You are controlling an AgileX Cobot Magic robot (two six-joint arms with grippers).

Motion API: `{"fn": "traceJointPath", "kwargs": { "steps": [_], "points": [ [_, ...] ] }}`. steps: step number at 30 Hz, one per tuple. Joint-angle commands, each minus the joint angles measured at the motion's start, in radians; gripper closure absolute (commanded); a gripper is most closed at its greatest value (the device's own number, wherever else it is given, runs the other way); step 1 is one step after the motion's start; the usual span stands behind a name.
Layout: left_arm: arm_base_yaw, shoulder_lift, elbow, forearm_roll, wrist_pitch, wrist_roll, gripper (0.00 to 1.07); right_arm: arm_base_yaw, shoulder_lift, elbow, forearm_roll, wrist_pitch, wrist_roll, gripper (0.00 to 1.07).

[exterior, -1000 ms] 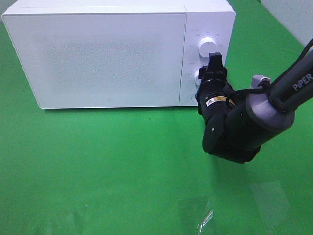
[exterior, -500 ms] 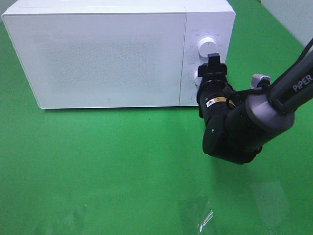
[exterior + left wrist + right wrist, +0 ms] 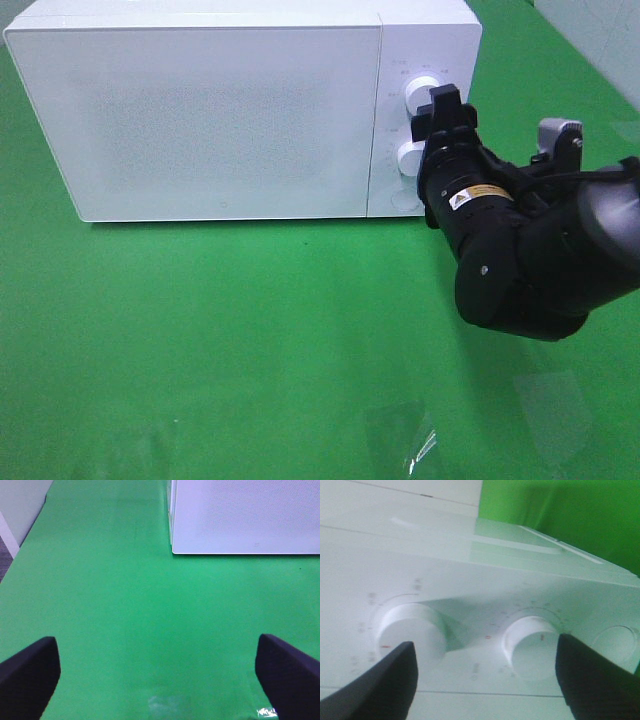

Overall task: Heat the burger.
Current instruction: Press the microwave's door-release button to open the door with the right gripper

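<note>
Surface: green table, cloth-covered, seen from above.
Right gripper: jaws parted with nothing between them, pointed at the control panel toward the table's far right; its black fingers frame both dials in the wrist view.
Left gripper: jaws spread wide and empty, over bare green near the table's left edge.
Upper dial: white, just beside the right fingertips (contact cannot be told).
Lower dial: white, below the upper one, partly behind the gripper.
Microwave: white, door closed, along the table's far edge.
Burger: not seen in any view; its place cannot be told.
</note>
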Motion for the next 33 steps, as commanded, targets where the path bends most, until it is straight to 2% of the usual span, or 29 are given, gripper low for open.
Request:
{"fn": "traceJointPath", "kwargs": {
  "steps": [1,9,11,14,15,21,22,28,33],
  "points": [
    [0.000,-0.016,0.005,-0.002,-0.016,0.003,0.08,-0.001,-0.056,0.037,-0.034,-0.035,-0.047,0.34],
    [0.000,-0.016,0.005,-0.002,-0.016,0.003,0.08,-0.001,-0.189,0.130,-0.097,0.034,-0.200,0.34],
    [0.000,-0.016,0.005,-0.002,-0.016,0.003,0.08,-0.004,-0.263,0.146,-0.182,0.182,-0.390,0.34],
    [0.000,-0.016,0.005,-0.002,-0.016,0.003,0.08,-0.004,-0.296,0.146,-0.228,0.262,-0.492,0.34],
    [0.000,-0.016,0.005,-0.002,-0.016,0.003,0.08,-0.004,-0.331,0.146,-0.264,0.340,-0.598,0.34],
    [0.000,-0.016,0.005,-0.002,-0.016,0.003,0.08,-0.006,-0.403,0.146,-0.270,0.531,-0.806,0.34],
    [0.000,-0.016,0.005,-0.002,-0.016,0.003,0.08,-0.023,-0.443,0.146,-0.298,0.621,-0.880,0.34],
    [0.000,-0.016,0.005,-0.002,-0.016,0.003,0.08,-0.052,-0.536,0.142,-0.405,0.812,-0.968,0.34],
    [0.000,-0.016,0.005,-0.002,-0.016,0.003,0.08,-0.062,-0.642,0.108,-0.516,1.089,-1.000,0.34]
  ]
}}
